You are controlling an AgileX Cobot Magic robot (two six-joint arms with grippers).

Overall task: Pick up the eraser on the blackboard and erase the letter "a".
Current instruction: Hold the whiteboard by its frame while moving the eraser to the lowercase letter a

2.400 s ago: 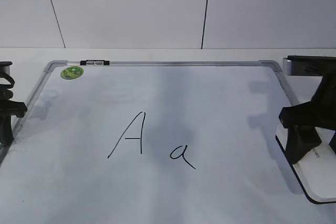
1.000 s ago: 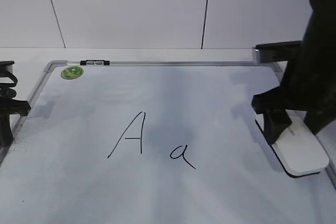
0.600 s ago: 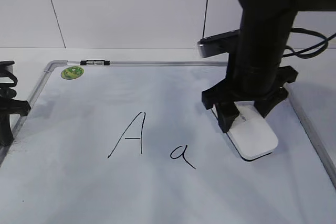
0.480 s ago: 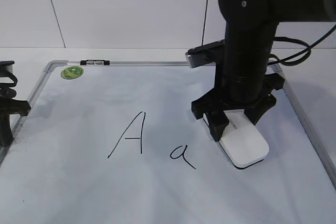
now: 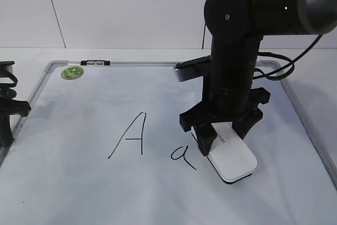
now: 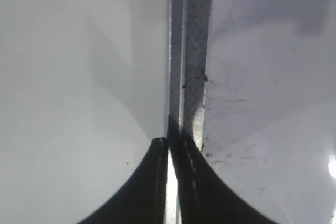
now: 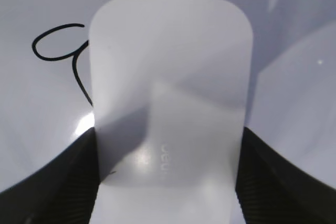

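The blackboard (image 5: pixel 79 183) is a white board with a silver frame lying flat. The small cursive letter "a" (image 5: pixel 181 155) is drawn near its middle; it also shows in the right wrist view (image 7: pixel 58 51). My right gripper (image 5: pixel 224 135) is shut on the white eraser (image 5: pixel 231 160), which is held a little above the board just right of the "a", its edge still clear of the tail. In the right wrist view the eraser (image 7: pixel 168 87) fills the space between the fingers (image 7: pixel 168 182). My left gripper (image 5: pixel 6 125) rests at the board's left frame, shut (image 6: pixel 170 148).
A taller capital "A" (image 5: pixel 130 135) is drawn left of the small "a". A green round sticker (image 5: pixel 72 72) sits at the board's far left corner, next to a black clip (image 5: pixel 95 62) on the frame. A white wall stands behind.
My right arm has carried the eraser from the board's right edge leftward across the board to the right side of the "a". The left arm has barely moved.
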